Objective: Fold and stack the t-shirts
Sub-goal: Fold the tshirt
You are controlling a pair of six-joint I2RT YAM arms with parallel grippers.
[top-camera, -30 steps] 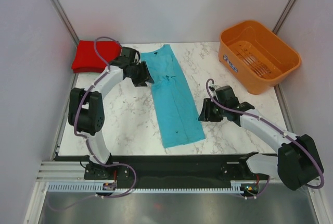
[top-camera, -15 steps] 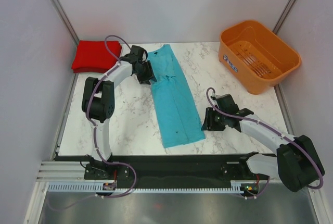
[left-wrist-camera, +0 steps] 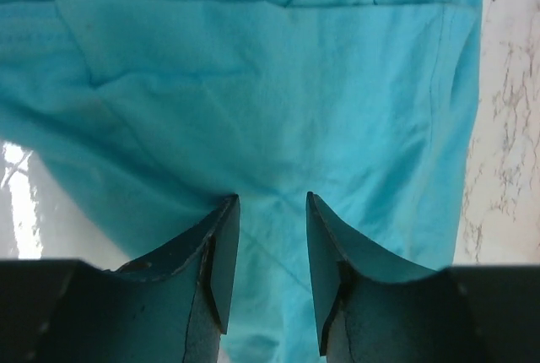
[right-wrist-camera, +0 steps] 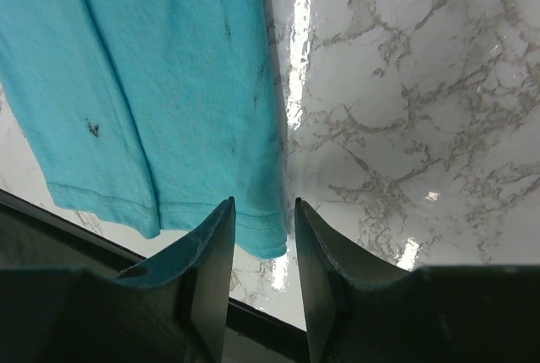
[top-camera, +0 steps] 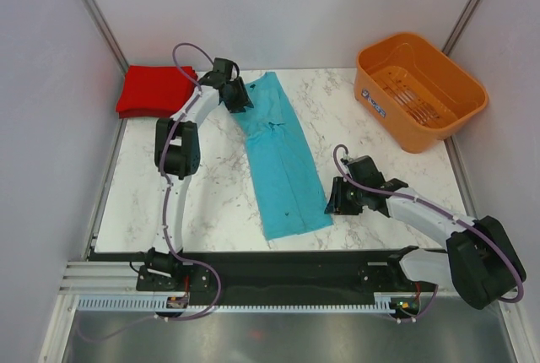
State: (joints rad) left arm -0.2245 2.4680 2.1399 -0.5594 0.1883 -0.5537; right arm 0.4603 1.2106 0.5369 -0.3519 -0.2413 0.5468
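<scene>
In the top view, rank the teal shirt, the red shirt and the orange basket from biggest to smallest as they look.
1. Teal shirt and basket: about alike in the picture; the basket stands taller, nearer the camera, so no ranking between them.
2. Red shirt: folded, clearly smallest.

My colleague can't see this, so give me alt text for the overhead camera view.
A teal t-shirt folded into a long strip lies on a marble table, the left arm reaching its far end, the right arm its near right edge. A folded red t-shirt sits far left, an orange basket far right.
</scene>
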